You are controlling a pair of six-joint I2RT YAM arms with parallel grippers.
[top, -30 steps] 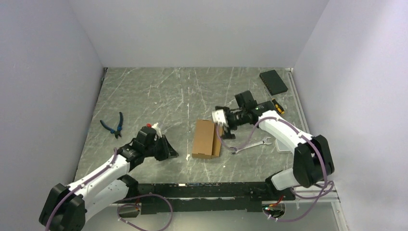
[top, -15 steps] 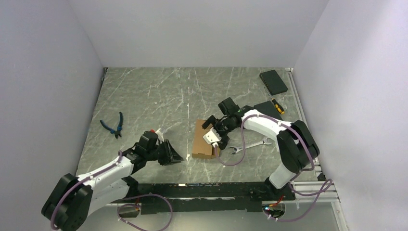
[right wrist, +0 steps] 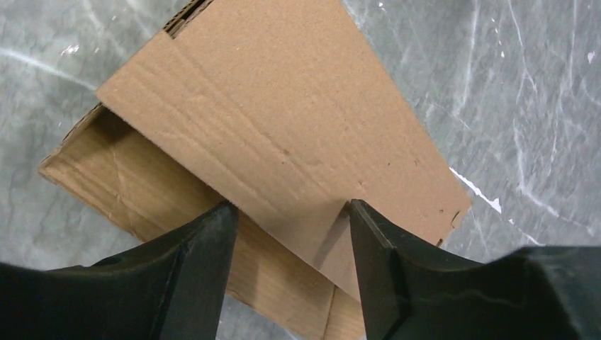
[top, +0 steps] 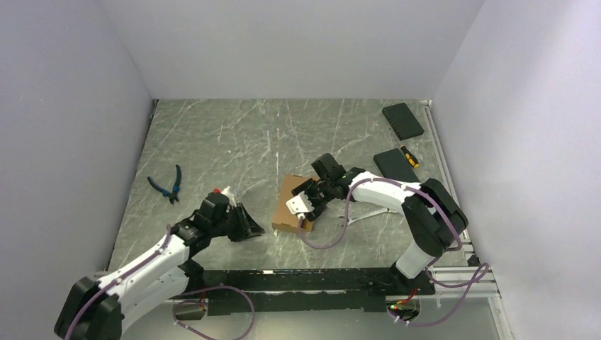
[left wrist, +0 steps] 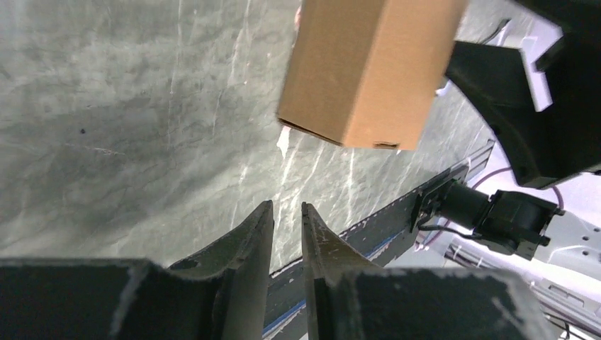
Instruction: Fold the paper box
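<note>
Left tool (left wrist: 286, 207) hovers low, jaws barely parted (a mere slit), while right tool (right wrist: 288, 204) points down, jaws spread.

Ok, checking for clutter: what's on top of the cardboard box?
Only the right end effector, its fingers spread over the top panel of the cardboard box. Anything beneath the box is hidden.

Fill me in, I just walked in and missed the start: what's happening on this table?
The right gripper is down on the cardboard box in the middle of the table, jaws apart, fingertips against its top panel. The left gripper sits just left of it, fingers nearly together and empty. One end of the box looks open, so folding isn't finished.
</note>
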